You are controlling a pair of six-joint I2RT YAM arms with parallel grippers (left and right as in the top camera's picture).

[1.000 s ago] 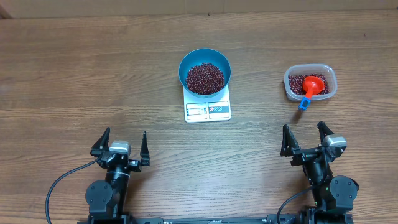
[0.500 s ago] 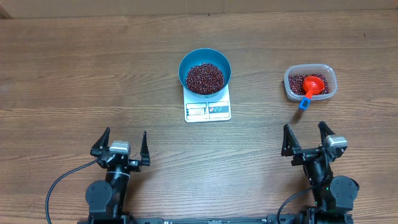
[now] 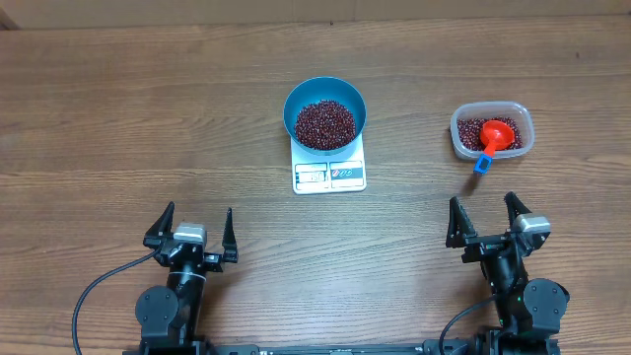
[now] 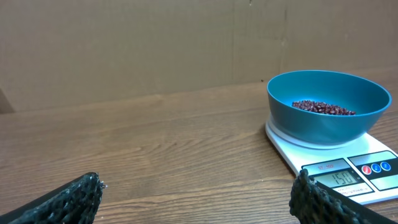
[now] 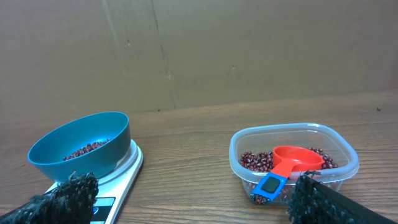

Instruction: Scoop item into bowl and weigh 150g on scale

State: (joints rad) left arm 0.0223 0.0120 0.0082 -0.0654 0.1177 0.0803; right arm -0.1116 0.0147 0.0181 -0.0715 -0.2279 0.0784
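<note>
The blue bowl (image 3: 325, 111) sits on the white scale (image 3: 329, 175) at table centre, with a heap of dark red beans (image 3: 325, 123) inside. The same bowl (image 4: 328, 106) and scale (image 4: 348, 177) show at the right of the left wrist view, and the bowl (image 5: 79, 145) again at the left of the right wrist view. My left gripper (image 3: 191, 226) rests open at the near left, nothing between its fingers. Open and empty too, my right gripper (image 3: 483, 218) is at the near right, just short of the bean container.
A clear plastic container (image 3: 492, 131) at the right holds more beans and an orange scoop (image 3: 495, 136) with a blue handle end (image 3: 482, 164) hanging over its near rim. A brown cardboard wall (image 4: 186, 43) stands behind the table.
</note>
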